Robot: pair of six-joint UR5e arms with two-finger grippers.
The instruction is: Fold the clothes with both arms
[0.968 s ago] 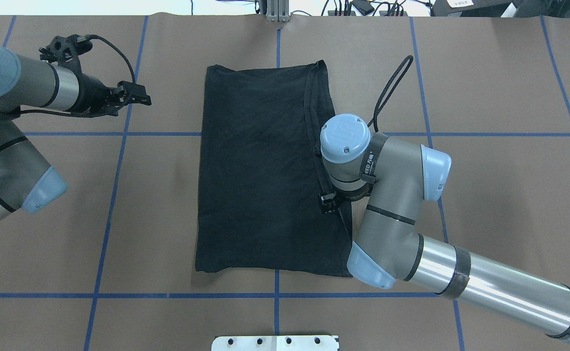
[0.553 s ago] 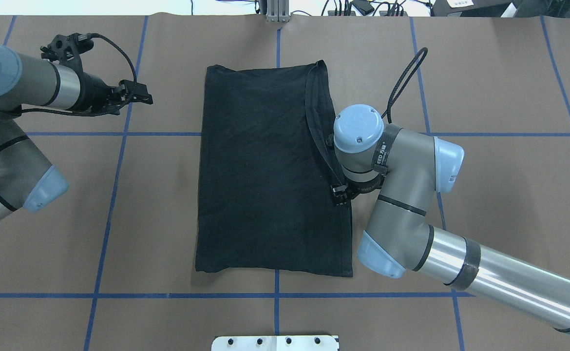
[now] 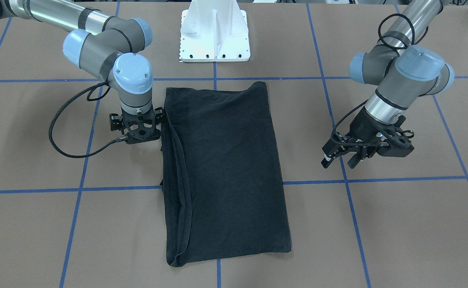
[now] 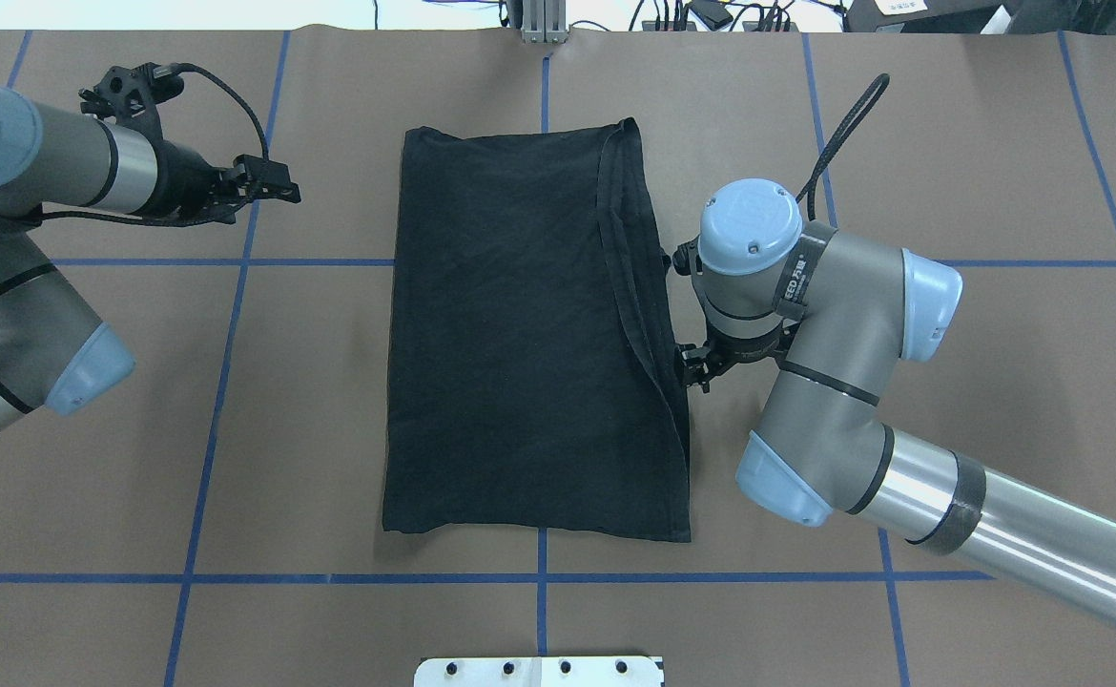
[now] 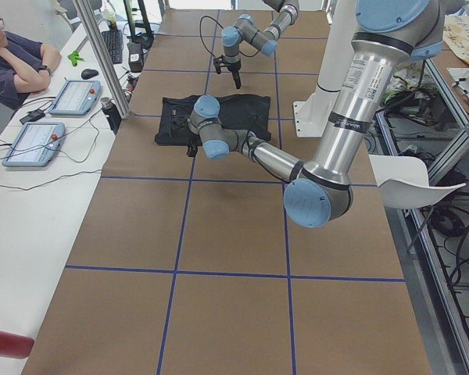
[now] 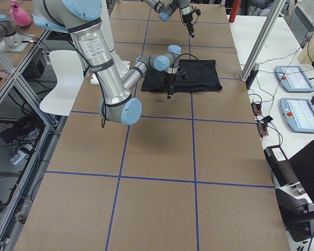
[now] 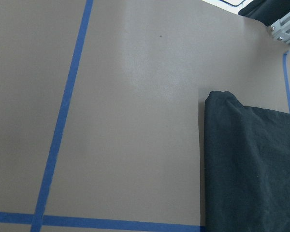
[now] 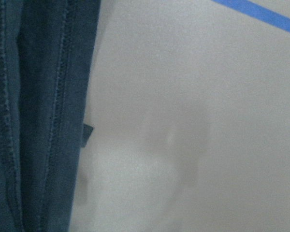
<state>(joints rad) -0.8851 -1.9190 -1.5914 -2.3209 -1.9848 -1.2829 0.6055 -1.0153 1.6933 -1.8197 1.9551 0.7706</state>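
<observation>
The clothes are one black T-shirt (image 4: 520, 334), folded into a long rectangle in the middle of the table (image 3: 226, 168). A doubled seam strip runs along its right edge (image 8: 38, 116). No graphic shows. My right gripper (image 4: 693, 370) points straight down just off that edge, over bare table (image 3: 139, 138). Its fingers are apart and empty. My left gripper (image 3: 338, 162) hovers well left of the shirt (image 4: 293, 196), fingers apart and empty. The left wrist view shows the shirt's far left corner (image 7: 251, 164).
Blue tape lines (image 4: 224, 382) grid the brown table cover. The white base pedestal (image 3: 215, 36) stands on the robot's side of the shirt. A black cable loop (image 3: 70, 132) hangs from the right wrist. A person (image 5: 16, 62) and tablets (image 6: 298, 112) are at a side bench.
My right wrist has slid to the right, from above the shirt's right edge to the bare table beside it. The shirt lies as before. The left arm has barely moved.
</observation>
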